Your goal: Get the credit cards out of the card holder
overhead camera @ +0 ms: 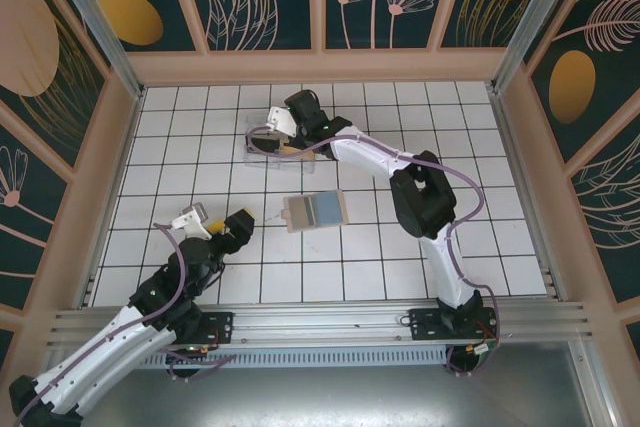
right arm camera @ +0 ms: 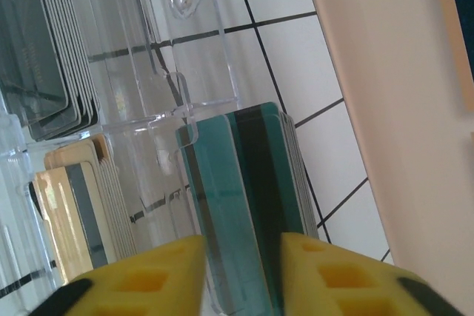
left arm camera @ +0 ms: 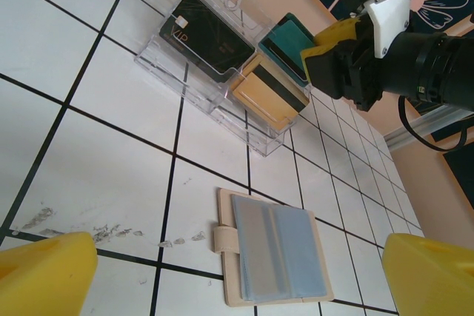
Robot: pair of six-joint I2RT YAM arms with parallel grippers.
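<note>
The left claw (overhead camera: pixel 238 226) hangs low over the counter (overhead camera: pixel 200 147) at the near left, its fingers spread wide with nothing between them, well apart from everything else. Farther back stands a clear tray (left arm camera: pixel 159 64) with the credit cards sorted into its compartments: black cards (left arm camera: pixel 204 35) on the left, tan-gold cards (left arm camera: pixel 266 94) at the front right, teal cards (right arm camera: pixel 248 175) behind them. The right claw (right arm camera: pixel 241 275) is above that last compartment, with its pads over the upright teal stack. The pads stand somewhat apart, but whether they press on a card cannot be told. To the right, nearer the arms, the card holder (left arm camera: pixel 275 255) lies open and flat on the counter. Its grey-blue pockets face up with no card edge showing, so the task looks nearly done. The risk sits at the tray. If a pad is rubbing a teal card or has hooked the thin compartment wall when the right arm rises, a card could ride up and spill out. The light tray could also tilt or skid, shaking the other stacks loose.
</note>
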